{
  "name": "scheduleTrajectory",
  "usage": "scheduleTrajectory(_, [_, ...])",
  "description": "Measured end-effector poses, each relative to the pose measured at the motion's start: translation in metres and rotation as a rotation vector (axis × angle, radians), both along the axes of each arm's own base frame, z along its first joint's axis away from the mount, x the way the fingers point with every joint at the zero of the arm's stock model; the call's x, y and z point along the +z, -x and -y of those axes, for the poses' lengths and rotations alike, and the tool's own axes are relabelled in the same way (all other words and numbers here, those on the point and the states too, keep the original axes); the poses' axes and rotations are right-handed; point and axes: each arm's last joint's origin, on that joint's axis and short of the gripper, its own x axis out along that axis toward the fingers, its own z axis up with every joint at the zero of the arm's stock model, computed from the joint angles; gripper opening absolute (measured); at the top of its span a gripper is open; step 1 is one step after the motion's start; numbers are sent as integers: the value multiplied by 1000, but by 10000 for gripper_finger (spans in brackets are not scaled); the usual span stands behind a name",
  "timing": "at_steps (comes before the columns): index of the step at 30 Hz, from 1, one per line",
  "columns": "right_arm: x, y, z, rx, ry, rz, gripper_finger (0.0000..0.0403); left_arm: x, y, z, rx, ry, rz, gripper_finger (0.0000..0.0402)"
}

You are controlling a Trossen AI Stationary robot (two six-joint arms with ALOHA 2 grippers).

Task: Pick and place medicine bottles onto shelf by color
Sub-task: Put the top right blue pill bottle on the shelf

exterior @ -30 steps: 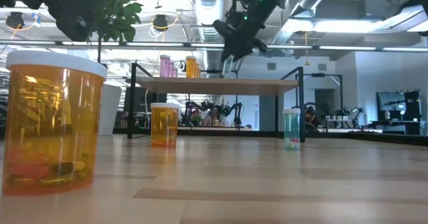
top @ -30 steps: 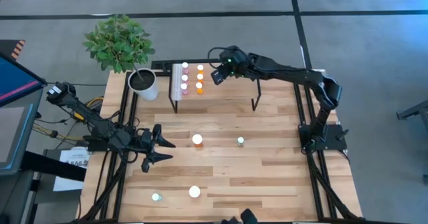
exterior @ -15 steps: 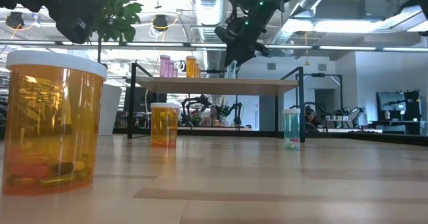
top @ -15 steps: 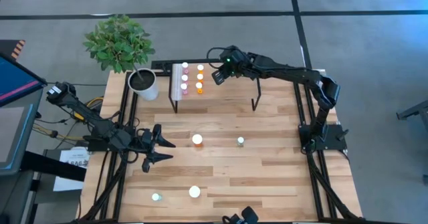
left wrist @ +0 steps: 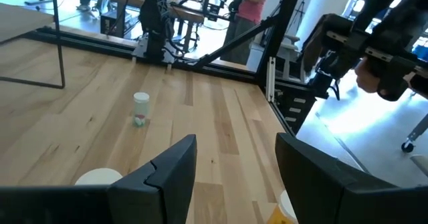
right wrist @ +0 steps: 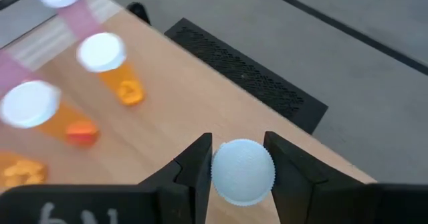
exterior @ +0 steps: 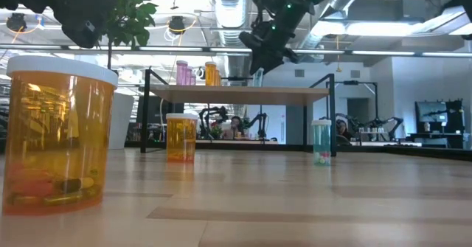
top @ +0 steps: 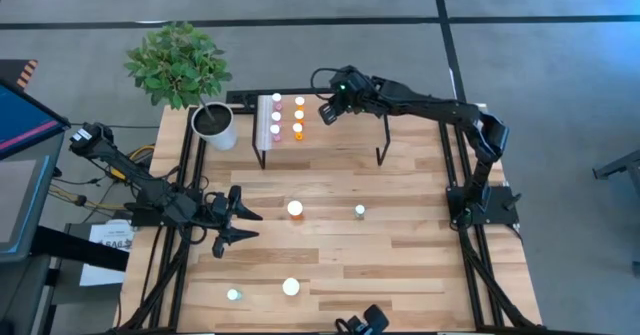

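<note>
My right gripper point(top: 326, 112) hovers over the shelf point(top: 345, 140) at the table's far side, shut on a teal medicine bottle point(exterior: 257, 77). Pink bottles point(top: 276, 116) and orange bottles point(top: 298, 116) stand in two rows on the shelf's left end. On the table stand two larger orange bottles point(top: 295, 209) point(top: 291, 286) and two teal ones point(top: 360, 212) point(top: 233, 295). My left gripper point(top: 252, 225) waits open at the table's left side, holding nothing. My right gripper pinches the teal bottle's pale round cap point(right wrist: 242, 170) between its two fingers point(right wrist: 194, 170), one on each side. The fingers slant down from the table's right. The bottle hangs upright below them, just over the shelf's top; whether its base touches the top, I cannot tell.
A white plant pot point(top: 215, 125) with a leafy plant stands left of the shelf. The shelf's middle and right part point(top: 350, 125) is bare wood. Black frame rails run along the table's left and right edges.
</note>
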Motion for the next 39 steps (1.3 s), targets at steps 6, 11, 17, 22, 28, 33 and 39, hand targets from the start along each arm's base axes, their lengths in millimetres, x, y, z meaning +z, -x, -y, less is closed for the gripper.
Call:
scheduleTrajectory(6, [0, 3, 4, -6, -13, 4, 150, 0, 0, 0, -1, -6, 2, 192])
scheduleTrajectory(11, [0, 1, 3, 4, -12, 15, 149, 0, 0, 0, -1, -6, 2, 192])
scheduleTrajectory(17, [0, 1, 3, 12, -16, 10, 150, 1, 0, 0, -1, -3, 6, 192])
scheduleTrajectory(22, [0, 0, 1, 24, -13, 7, 151, 1, 0, 0, -1, -3, 6, 192])
scheduleTrajectory(28, [0, -2, -2, 44, -19, 9, 153, 1, 0, 0, -7, 2, 9, 192])
scheduleTrajectory(33, [0, -2, -2, 43, -21, 10, 153, 1, 0, 0, -8, 6, 8, 192])
scheduleTrajectory(39, [0, -2, -2, 43, -22, 11, 154, 1, 0, 0, -8, 7, 8, 192])
